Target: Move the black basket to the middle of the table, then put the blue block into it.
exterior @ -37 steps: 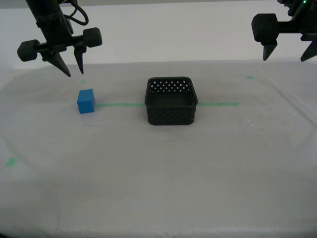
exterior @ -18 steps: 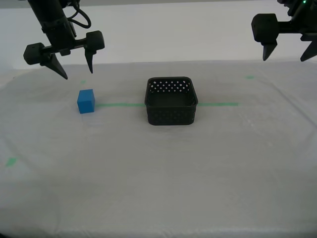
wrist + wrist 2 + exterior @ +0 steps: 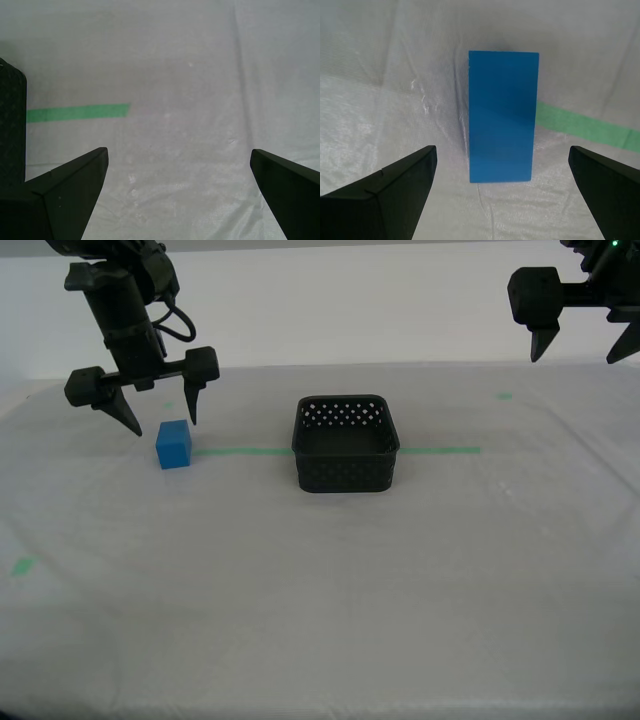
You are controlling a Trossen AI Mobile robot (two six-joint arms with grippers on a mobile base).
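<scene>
The blue block (image 3: 173,444) stands on the table (image 3: 320,600) at the exterior view's left, on the end of a green tape line. My second gripper (image 3: 162,427) hangs open just above and behind it, one finger to each side, not touching. The second wrist view shows the blue block (image 3: 502,115) centred ahead of the open second gripper (image 3: 502,150). The black basket (image 3: 345,445) sits empty mid-table on the tape line. My first gripper (image 3: 573,361) is open, high at the exterior view's upper right. In the first wrist view the first gripper (image 3: 178,151) holds nothing, and the basket's wall (image 3: 11,130) shows at the edge.
A green tape line (image 3: 440,450) runs across the cloth through the basket. Small green marks lie at the exterior view's far right (image 3: 505,395) and near left (image 3: 20,566). The cloth in front of the basket is bare.
My second gripper has come down and shifted slightly toward the exterior view's right, from high above the table to just over the block, jaws spread wider. The first arm, block and basket have not moved.
</scene>
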